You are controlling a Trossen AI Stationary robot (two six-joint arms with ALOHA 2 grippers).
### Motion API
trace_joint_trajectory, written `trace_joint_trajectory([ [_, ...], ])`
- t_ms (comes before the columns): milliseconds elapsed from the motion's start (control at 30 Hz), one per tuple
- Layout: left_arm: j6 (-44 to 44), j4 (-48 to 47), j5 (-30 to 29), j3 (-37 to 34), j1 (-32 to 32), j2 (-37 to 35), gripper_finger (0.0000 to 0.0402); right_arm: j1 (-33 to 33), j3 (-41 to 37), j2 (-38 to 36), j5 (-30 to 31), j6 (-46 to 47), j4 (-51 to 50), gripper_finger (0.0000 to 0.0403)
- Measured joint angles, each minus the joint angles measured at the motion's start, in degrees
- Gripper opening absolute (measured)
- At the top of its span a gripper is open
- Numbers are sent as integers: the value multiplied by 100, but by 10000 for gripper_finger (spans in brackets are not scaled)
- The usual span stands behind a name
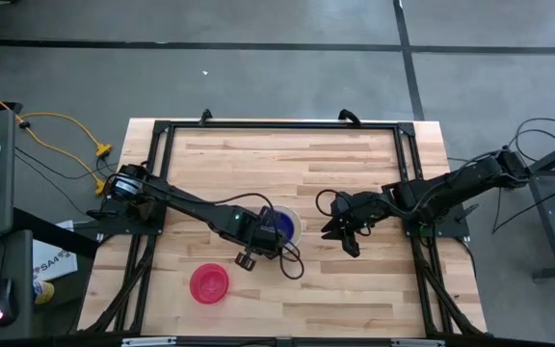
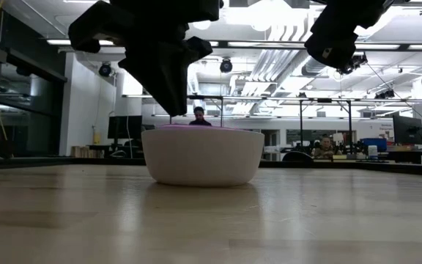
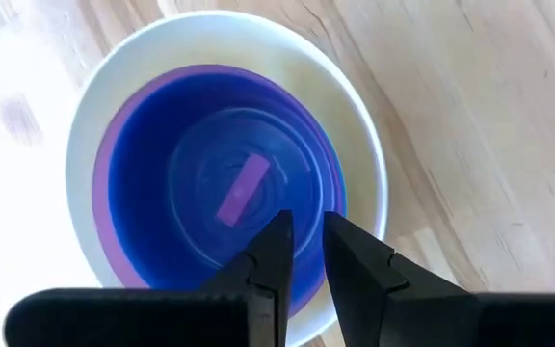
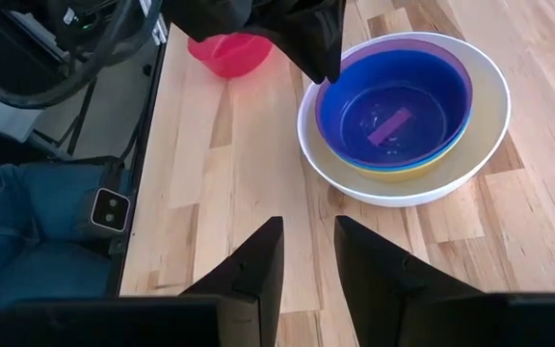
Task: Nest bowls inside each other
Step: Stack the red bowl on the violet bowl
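Pale wooden plank surface [image 1: 355,183] in a black frame, on grey floor with dark lines; yellow cable [image 1: 61,130] off to the left side. Behind it, in the low view, a wide office hall with ceiling lights, monitors and a seated person [image 2: 198,116] far back.

Five bowls counted: white bowl [image 4: 485,125] near the middle of the surface, holding the yellow bowl [image 4: 393,172], purple bowl [image 4: 451,50] and blue bowl [image 4: 422,82] nested one inside another; red-pink bowl [image 1: 209,283] alone, upright, well apart toward the front left. Strip of purple sticker [image 3: 243,189] on the blue bowl's floor. Two arms, one claw each.

Left claw [image 3: 302,236] hanging just above the stack's rim, fingers a narrow gap apart, clamped on nothing. Right claw [image 4: 306,241] just beside the stack on its right, above bare wood, fingers apart, empty.

Yellow rim seen only from the right wrist; high view gives just white and blue under the arm. Low view shows only the white wall with a purple edge on top, plus a sliver of the red-pink bowl at its left border. Blue-trousered leg of a person [image 4: 37,222] beside the surface seen from the right wrist alone
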Motion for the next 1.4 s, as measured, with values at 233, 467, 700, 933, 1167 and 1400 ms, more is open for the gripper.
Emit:
trace_joint_trajectory([
  [233, -158, -158, 0, 0, 5, -69, 59, 0, 0, 1, 0, 0, 29, 89],
  [467, -543, -407, -347, 5, -381, -392, 59, 0, 0, 1, 0, 0, 34, 89],
  [700, -1177, -826, -649, 8, -883, -550, 59, 0, 0, 1, 0, 0, 79, 89],
  [933, -1833, -784, -595, -552, -1271, -762, 59, 1, 0, 1, 0, 0, 115, 89],
  [1167, -2447, 206, -535, -1624, -1703, -1602, 59, -1, 0, 1, 0, 0, 134, 89],
  [1400, -3083, 142, -498, -2235, -2058, -2100, 59, -1, 0, 1, 0, 0, 158, 89],
])
